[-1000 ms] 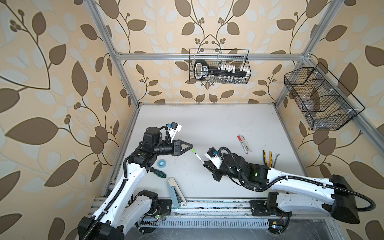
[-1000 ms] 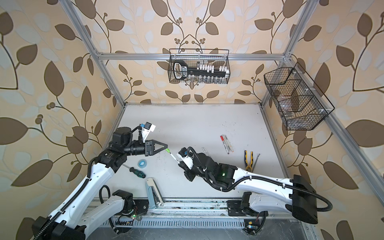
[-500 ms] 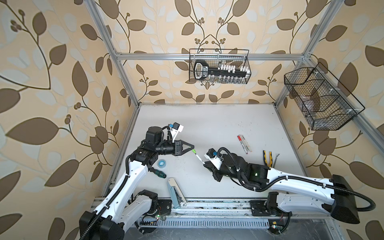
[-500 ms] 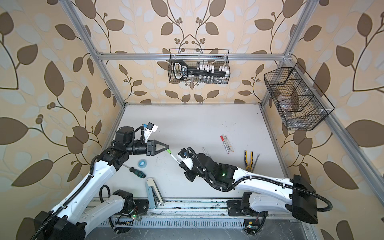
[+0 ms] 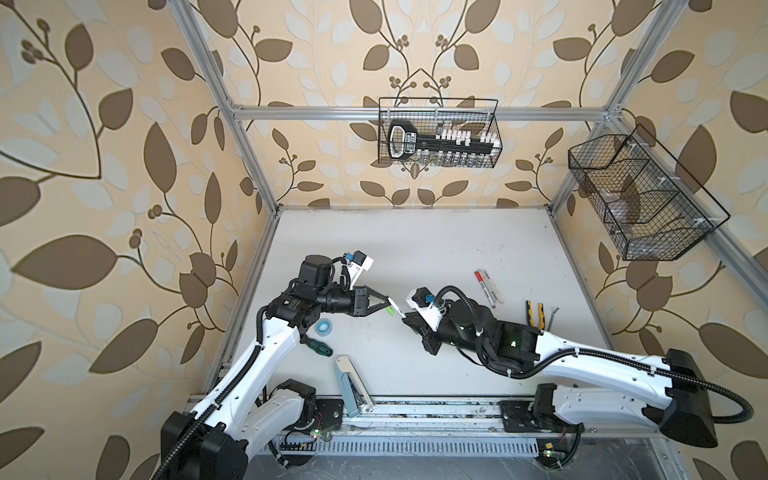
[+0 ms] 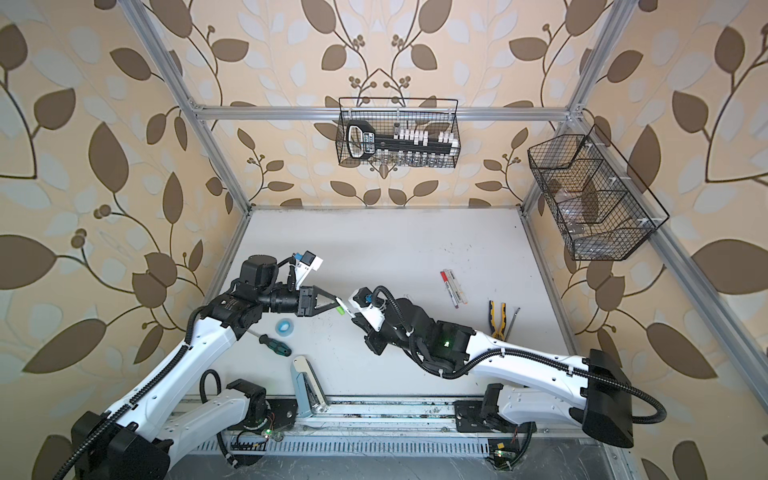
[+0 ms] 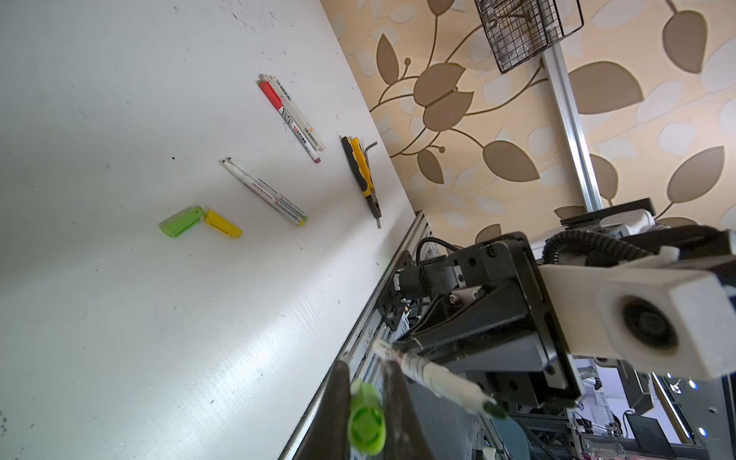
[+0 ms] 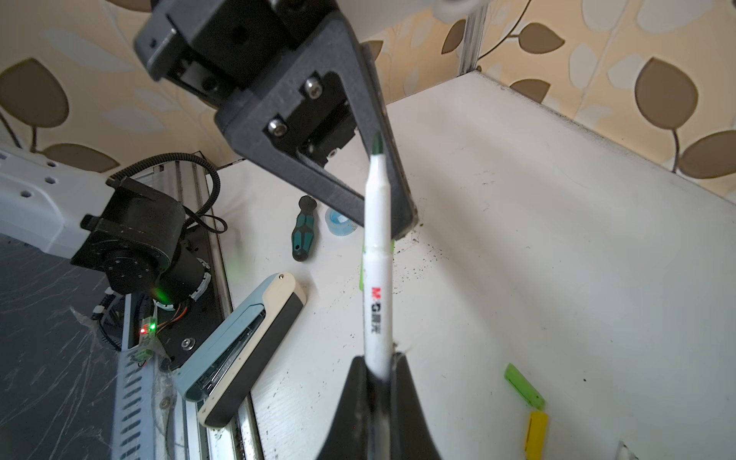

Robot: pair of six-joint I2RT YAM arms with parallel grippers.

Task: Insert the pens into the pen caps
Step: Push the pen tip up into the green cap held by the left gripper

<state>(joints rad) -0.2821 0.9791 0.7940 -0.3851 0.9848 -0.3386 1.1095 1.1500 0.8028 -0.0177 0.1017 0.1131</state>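
One stapler (image 5: 351, 386): pale blue, lying at 6 o'clock on the white table (image 5: 415, 249), right by the near edge.
Screwdriver (image 5: 318, 346): green and black, at 8 o'clock, its thin end hidden under the left arm.
Tape roll (image 5: 324, 327): small and blue, just behind the screwdriver, also at 8 o'clock.
Left claw (image 5: 387, 304): it points in from 9 o'clock, up in the air over the middle of the table. We see it squeezed narrow on the green cap (image 7: 366, 418).
Right claw (image 5: 407, 320): it points in from 4 o'clock and meets the left claw in the middle. We see it pinched tight on the pen (image 8: 376, 278).
Pen and cap: the pen's dark green tip sits beside the green cap, not inside it. We cannot tell if they touch.
Loose caps: a loose green cap (image 7: 181, 221) and a yellow cap (image 7: 223, 230) lie end to end on the table. We see them only from the wrist cameras.
Bare pens (image 7: 265, 191): two, side by side, near the loose caps but not touching them.
Pliers (image 5: 534, 313): yellow and black, at 3 o'clock, with a bent metal key (image 5: 552, 318) just beside them.
Capped pens: a red-capped pen (image 7: 272, 96) and a pale-capped pen (image 7: 296, 114) lie close together at 2 o'clock.
Side basket (image 5: 665, 245): black wire, on the wall at 2 o'clock.
Far basket (image 5: 438, 99): black wire, on the back wall at 12 o'clock, with a black tool holder (image 5: 415, 143) inside.
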